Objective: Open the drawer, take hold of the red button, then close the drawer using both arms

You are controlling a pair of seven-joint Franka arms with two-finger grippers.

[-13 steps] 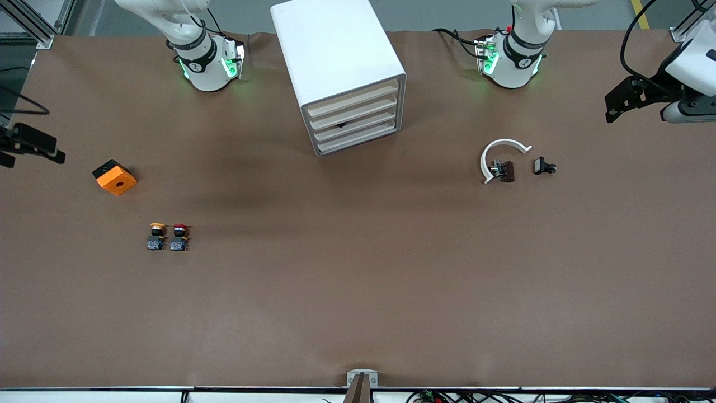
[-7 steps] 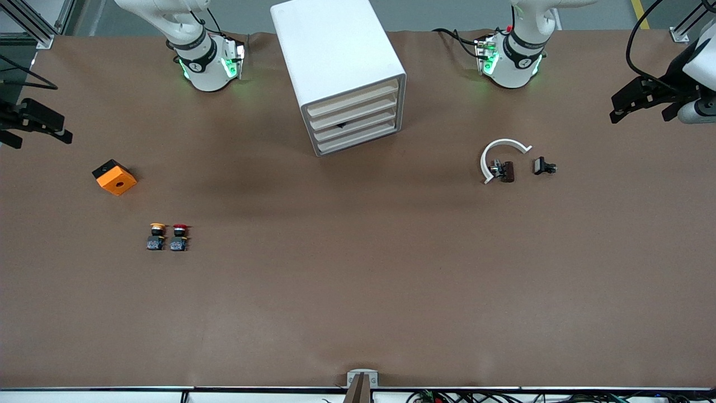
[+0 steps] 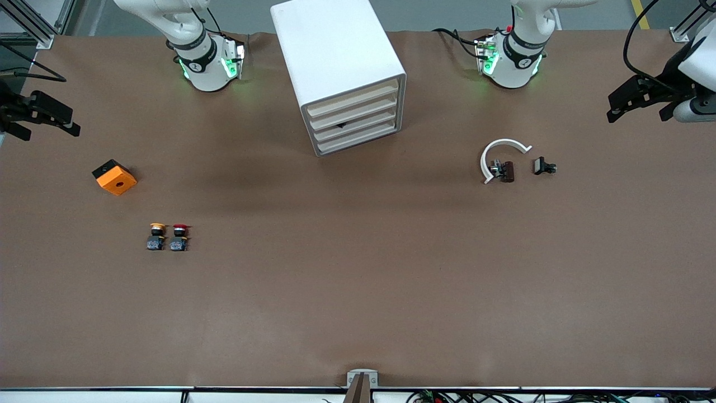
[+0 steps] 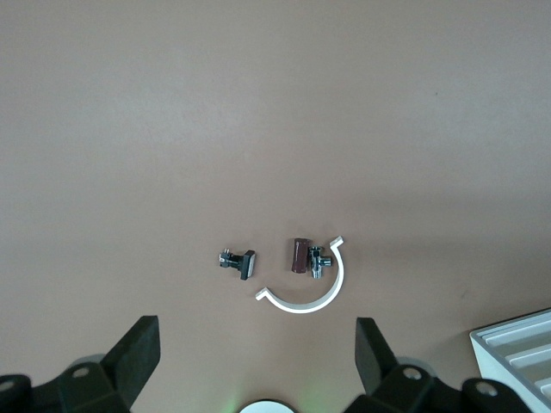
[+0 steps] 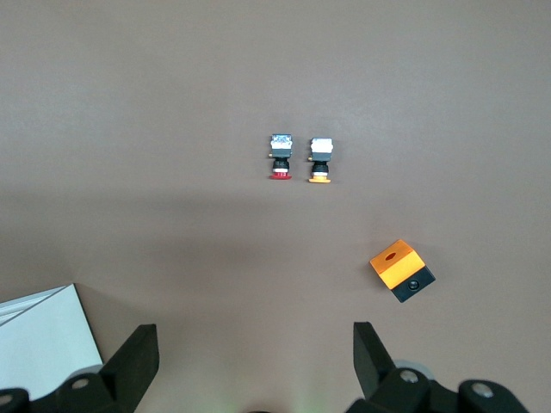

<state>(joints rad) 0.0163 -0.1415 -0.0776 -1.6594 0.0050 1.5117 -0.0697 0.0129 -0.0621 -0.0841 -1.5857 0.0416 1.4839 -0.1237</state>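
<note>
Two grippers, left & right, both spread, empty. One cabinet w/ 4 drawers shut. Two buttons: red, yellow at its 9 o'clock. One orange cube.

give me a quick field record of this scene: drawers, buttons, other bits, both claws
cabinet: white box, four drawers, all shut
red button: on table, beside yellow button, toward right arm's end
orange cube: farther from front camera than the buttons
white ring piece: toward left arm's end, two small dark parts by it
left claw: open, empty, over table edge
right claw: open, empty, over table edge
</note>
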